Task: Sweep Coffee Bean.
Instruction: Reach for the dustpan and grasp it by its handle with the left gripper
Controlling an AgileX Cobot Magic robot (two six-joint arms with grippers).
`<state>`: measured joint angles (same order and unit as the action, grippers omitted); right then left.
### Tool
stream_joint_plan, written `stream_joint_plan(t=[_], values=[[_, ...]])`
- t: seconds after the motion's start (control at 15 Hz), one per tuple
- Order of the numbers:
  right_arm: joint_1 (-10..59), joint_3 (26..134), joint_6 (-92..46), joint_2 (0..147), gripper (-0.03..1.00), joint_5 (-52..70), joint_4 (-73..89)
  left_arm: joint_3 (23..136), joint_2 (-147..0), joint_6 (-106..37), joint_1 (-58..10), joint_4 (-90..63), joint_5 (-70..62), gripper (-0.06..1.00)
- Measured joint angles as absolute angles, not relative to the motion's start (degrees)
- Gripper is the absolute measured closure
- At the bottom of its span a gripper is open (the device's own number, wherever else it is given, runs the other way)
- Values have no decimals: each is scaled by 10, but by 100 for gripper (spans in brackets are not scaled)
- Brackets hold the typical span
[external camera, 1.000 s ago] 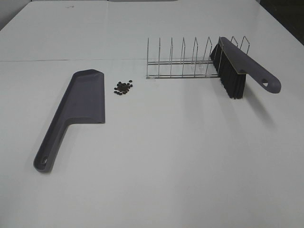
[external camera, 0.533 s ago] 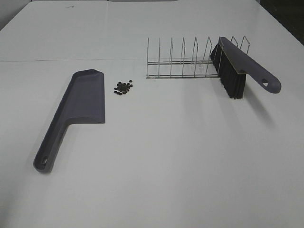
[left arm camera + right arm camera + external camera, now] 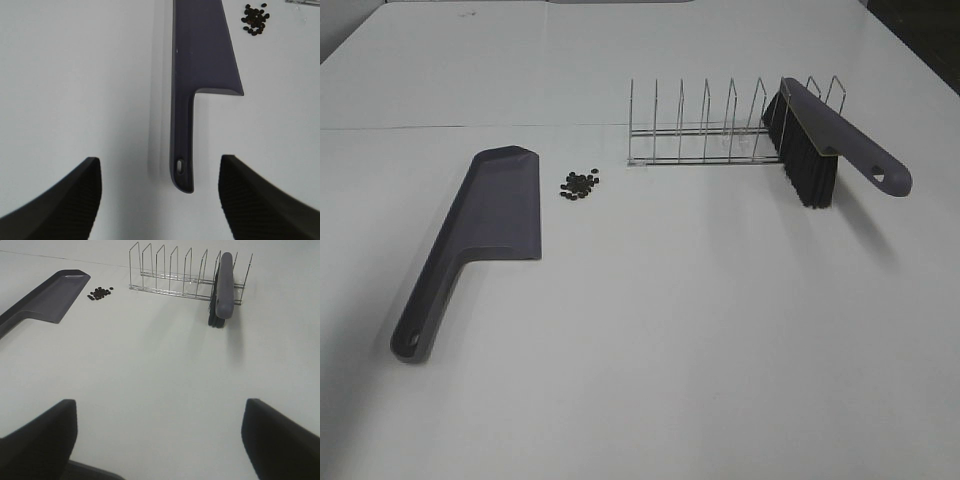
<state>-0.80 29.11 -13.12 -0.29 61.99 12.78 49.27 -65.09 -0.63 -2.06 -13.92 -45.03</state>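
1. Beans first: the coffee beans [image 3: 579,184] lie in one tight cluster on the surface [image 3: 700,330], just beside the long right edge of the dustpan [image 3: 500,210] and a little short of the near-left corner of the wire rack [image 3: 705,135].
2. Each bean looks tiny, hard, rounded and very light. They are likely to roll and scatter at a quick stroke, so they are not things to pinch. They want pushing, slowly and low.
3. Holds therefore belong on the tools. The brush [image 3: 820,140] leans in the rack's right end, bristles down, and its grey handle [image 3: 880,172] juts free to the right, the obvious place to take it.
4. The dustpan lies flat, and its long handle [image 3: 425,310] points toward the robot. It looks like stiff plastic, light enough to slide if nudged.
5. The left jaws stand partly open and empty, hovering with the handle's holed end lined up between them. The right jaws are spread wide, holding nothing, well back from the rack.
6. The surface is white, smooth and flat, so beans should glide easily. A broad bare stretch lies near the robot. The rack's thin wires stand to the right of the beans.
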Motion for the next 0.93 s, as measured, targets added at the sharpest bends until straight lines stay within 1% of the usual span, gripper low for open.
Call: stream_joint_plan(t=[0.2,0.27,0.33,0.67,0.93], values=[[-8,291,-131,-3,21,620,128,569,-786,-6,-21,-152,-485,31],[-8,291,-131,-3,21,620,128,608,-866,-6,-26,-154,-509,30],[-8,291,-131,-3,21,620,128,622,-904,-6,-37,-154,-512,30],[-8,291,-131,-3,21,620,128,670,-1024,26,-105,-115,-517,29],[-8,291,-131,-3,21,620,128,694,-1086,57,-140,-80,-507,29]])
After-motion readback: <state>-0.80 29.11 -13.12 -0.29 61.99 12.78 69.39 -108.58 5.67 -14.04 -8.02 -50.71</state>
